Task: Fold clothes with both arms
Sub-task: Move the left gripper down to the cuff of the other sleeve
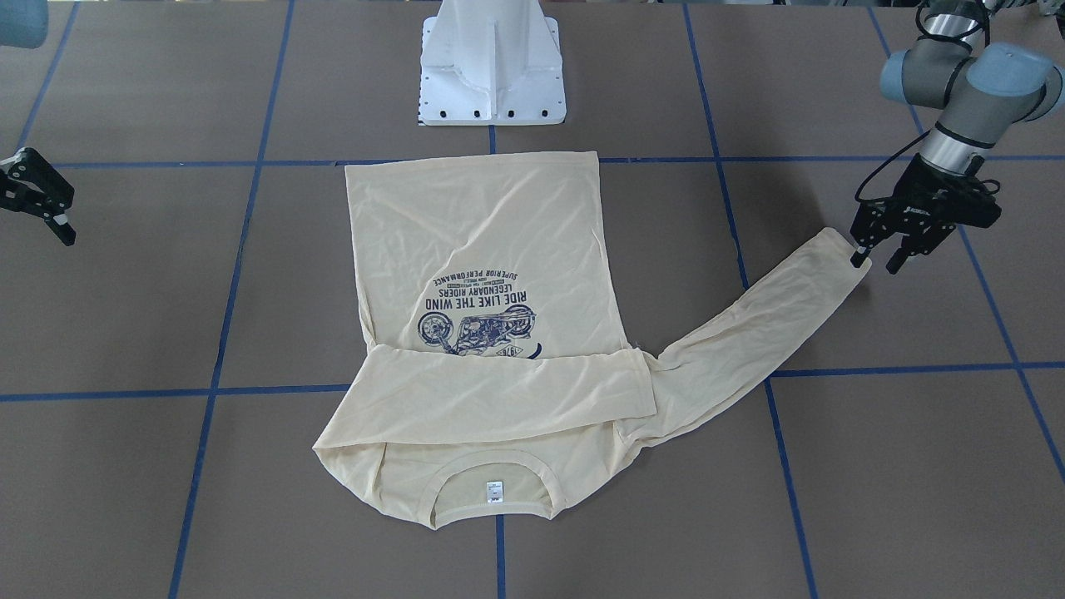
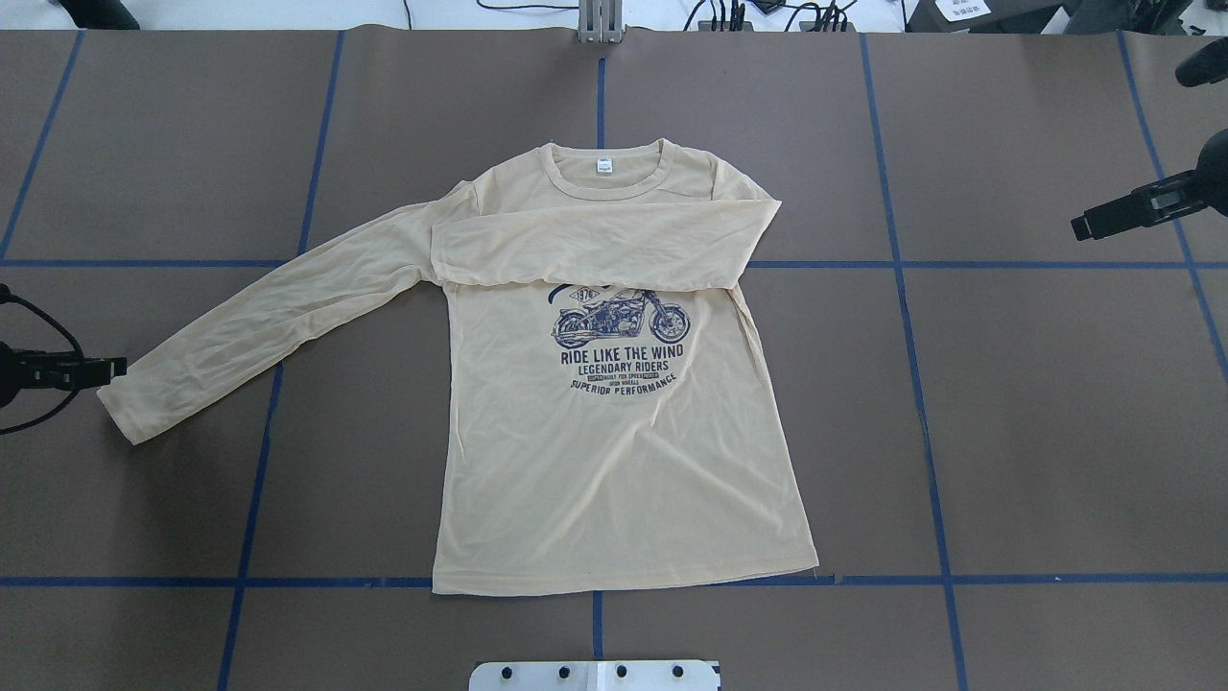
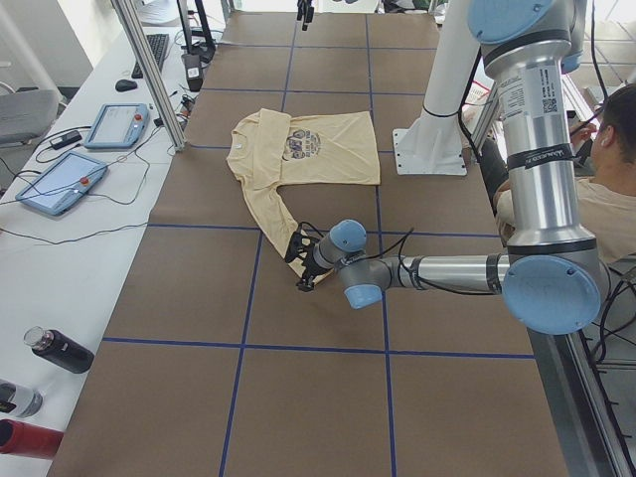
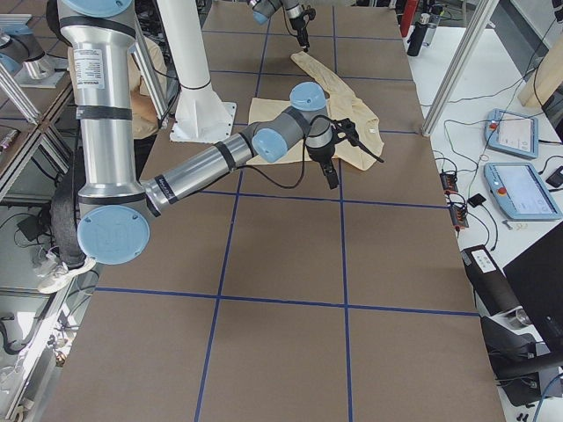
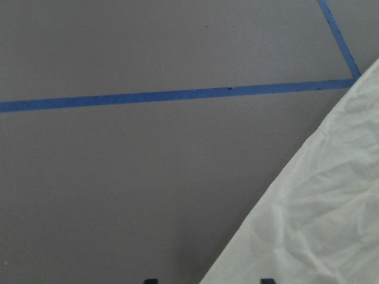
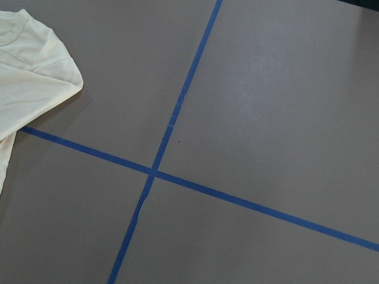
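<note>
Cream long-sleeved T-shirt [image 1: 491, 216] on counter [image 1: 166, 291]; left gripper [image 1: 875, 262], jaws open and empty, at sleeve cuff [image 1: 836, 249], likely for folding; right gripper [image 1: 50, 218], jaws unclear.

The T-shirt [image 2: 614, 461] lies on the table [image 2: 1055, 432], folded sleeve [image 2: 595, 254] across its chest, outstretched sleeve [image 2: 269, 326] at left pincer [image 1: 875, 262].

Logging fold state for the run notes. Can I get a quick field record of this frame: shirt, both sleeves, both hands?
shirt: flat on the table, print up, collar away from the robot
folded sleeve: laid across the chest, over the top edge of the print
extended sleeve: stretched out toward the robot's left, not yet folded
left hand: open, at the end of the extended sleeve
right hand: clear of the shirt, over bare table; open or shut unclear
body fold: not yet done
</note>
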`<action>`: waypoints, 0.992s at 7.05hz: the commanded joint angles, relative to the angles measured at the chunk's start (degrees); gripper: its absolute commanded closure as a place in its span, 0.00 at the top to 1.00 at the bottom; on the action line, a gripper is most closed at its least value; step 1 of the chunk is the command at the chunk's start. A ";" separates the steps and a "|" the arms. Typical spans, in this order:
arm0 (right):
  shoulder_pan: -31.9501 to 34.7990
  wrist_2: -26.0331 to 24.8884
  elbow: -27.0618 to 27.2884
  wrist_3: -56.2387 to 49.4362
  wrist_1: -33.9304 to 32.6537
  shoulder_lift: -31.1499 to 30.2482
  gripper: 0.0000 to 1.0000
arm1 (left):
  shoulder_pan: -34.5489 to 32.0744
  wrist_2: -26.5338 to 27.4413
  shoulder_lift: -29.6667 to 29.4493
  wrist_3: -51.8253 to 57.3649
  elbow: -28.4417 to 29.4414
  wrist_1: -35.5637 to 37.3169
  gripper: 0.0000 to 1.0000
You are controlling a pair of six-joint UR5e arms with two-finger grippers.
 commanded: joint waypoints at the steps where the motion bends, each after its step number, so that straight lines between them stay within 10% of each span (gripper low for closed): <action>1: 0.01 0.14 0.01 0.01 0.00 0.00 1.00 | 0.97 0.93 -0.18 -0.74 1.05 0.04 0.58; 7: 0.01 0.06 0.01 0.01 0.00 0.00 1.00 | 1.06 0.49 0.09 -0.47 1.67 -0.05 0.45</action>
